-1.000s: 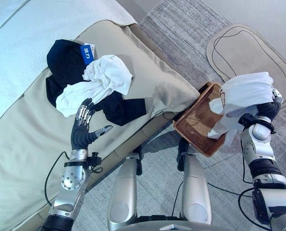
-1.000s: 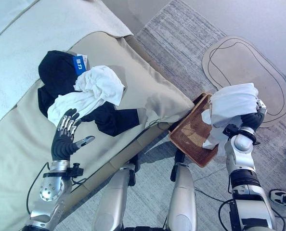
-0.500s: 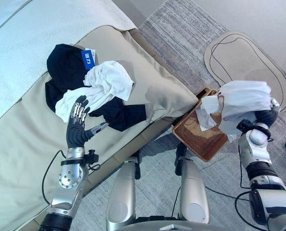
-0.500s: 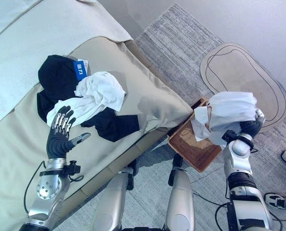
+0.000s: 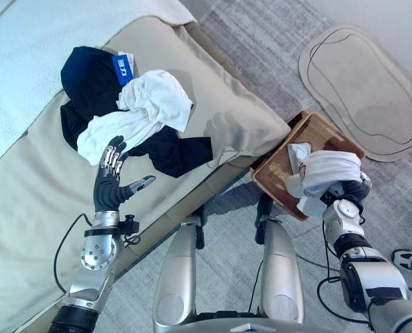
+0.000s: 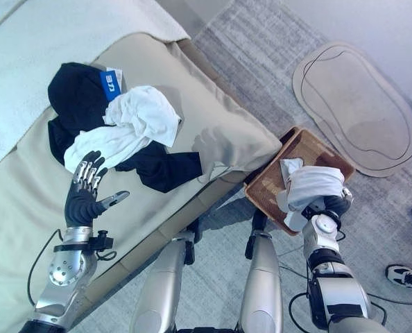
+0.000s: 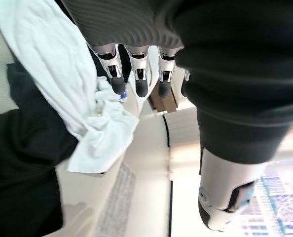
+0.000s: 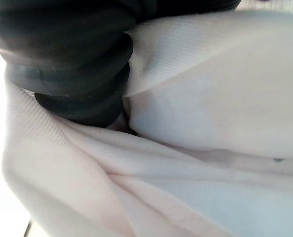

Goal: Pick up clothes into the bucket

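Note:
A white garment (image 5: pixel 325 172) hangs over the near end of the brown woven basket (image 5: pixel 331 133) on the floor beside the bed. My right hand (image 5: pixel 353 189) is under that garment, which wraps it in the right wrist view (image 8: pixel 196 108). On the beige bed cover lies a pile: a white cloth (image 5: pixel 150 111) across black clothes (image 5: pixel 88 80) with a blue label (image 5: pixel 125 65). My left hand (image 5: pixel 109 191) hovers open just in front of the pile, fingers straight and holding nothing. Its fingertips (image 7: pixel 139 86) point at the white cloth (image 7: pixel 62 74).
The basket stands against the bed's corner on a grey carpet. An oval beige mat (image 5: pixel 362 80) lies beyond it. A person's shoe (image 6: pixel 400 279) is at the right, on the floor. A white blanket (image 5: pixel 26 35) covers the far side of the bed.
My right arm has come down with the white garment, from above the basket to its near end. The left hand has stayed by the pile. The camera has shifted slightly.

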Available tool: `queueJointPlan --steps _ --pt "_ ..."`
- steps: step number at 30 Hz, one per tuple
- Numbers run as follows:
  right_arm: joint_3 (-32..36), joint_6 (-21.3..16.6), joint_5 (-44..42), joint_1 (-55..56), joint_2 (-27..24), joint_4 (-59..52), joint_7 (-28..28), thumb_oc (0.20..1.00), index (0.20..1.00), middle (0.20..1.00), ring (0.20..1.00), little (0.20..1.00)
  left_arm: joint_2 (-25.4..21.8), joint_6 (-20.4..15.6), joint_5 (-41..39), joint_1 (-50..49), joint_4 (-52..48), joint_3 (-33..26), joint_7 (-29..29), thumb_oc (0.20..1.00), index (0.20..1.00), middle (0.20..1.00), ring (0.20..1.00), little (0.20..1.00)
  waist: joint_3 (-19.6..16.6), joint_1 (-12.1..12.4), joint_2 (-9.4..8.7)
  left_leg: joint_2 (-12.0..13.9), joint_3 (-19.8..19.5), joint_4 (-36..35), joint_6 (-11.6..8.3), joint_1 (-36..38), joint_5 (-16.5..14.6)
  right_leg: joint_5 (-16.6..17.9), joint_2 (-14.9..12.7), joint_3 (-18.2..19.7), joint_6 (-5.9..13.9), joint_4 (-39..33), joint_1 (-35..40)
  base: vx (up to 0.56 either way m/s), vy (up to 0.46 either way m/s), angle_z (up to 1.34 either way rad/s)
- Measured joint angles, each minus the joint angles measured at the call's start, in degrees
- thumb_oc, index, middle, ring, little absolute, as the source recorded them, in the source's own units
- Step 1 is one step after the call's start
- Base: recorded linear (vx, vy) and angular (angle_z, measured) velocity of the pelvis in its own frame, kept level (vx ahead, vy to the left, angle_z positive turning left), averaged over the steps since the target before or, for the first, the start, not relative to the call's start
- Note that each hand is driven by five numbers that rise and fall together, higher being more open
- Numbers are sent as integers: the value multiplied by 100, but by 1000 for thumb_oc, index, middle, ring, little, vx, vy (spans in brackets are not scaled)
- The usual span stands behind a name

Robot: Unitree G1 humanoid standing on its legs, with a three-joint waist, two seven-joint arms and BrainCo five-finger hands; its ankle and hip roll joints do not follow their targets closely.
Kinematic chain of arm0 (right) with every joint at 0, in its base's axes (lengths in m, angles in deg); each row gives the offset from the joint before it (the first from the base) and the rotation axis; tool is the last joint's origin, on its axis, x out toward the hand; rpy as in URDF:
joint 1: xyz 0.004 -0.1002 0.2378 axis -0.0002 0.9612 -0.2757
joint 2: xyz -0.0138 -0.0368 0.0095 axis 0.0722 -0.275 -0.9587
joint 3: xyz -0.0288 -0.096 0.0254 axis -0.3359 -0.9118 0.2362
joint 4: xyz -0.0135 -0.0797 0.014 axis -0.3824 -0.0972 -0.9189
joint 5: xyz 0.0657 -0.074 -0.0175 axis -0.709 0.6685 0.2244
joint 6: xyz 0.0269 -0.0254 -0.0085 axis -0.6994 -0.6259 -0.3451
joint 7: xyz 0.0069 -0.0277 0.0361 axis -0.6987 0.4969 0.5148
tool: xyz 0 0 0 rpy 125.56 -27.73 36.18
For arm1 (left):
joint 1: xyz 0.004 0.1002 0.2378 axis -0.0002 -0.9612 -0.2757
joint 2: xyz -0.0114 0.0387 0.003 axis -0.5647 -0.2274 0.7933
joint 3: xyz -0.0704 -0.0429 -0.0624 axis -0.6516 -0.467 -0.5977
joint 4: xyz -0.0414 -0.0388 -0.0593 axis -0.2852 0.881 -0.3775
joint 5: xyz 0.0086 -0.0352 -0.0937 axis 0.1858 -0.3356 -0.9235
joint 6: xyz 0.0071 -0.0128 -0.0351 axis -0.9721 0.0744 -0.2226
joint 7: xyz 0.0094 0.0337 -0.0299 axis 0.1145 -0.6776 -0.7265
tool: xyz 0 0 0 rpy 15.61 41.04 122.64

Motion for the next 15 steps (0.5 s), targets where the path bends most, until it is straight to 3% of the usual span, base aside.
queueJointPlan --steps 5,11,15 --pt "-207 153 143 -160 -200 41 -142 200 200 200 200 200 -6 -17 -4 7 -13 84 32 1000 1000 1000 1000 1000 20 18 34 -18 -15 56 -8 -79 11 10 -21 -16 -28 83 -62 4 -5 3" --pt "-250 291 290 -674 -983 684 -121 200 200 200 200 200 -13 -90 -209 46 -40 74 52 1000 1000 1000 1000 1000 21 122 33 -62 -1 68 -9 -194 20 17 -62 15 -22 84 -197 -1 5 0" --pt "-262 322 294 -952 -1161 901 -41 200 200 200 200 200 -19 -90 -230 60 -42 82 48 1000 1000 1000 1000 1000 21 127 33 -67 0 70 -13 -217 30 39 -65 13 11 83 -217 0 0 0"
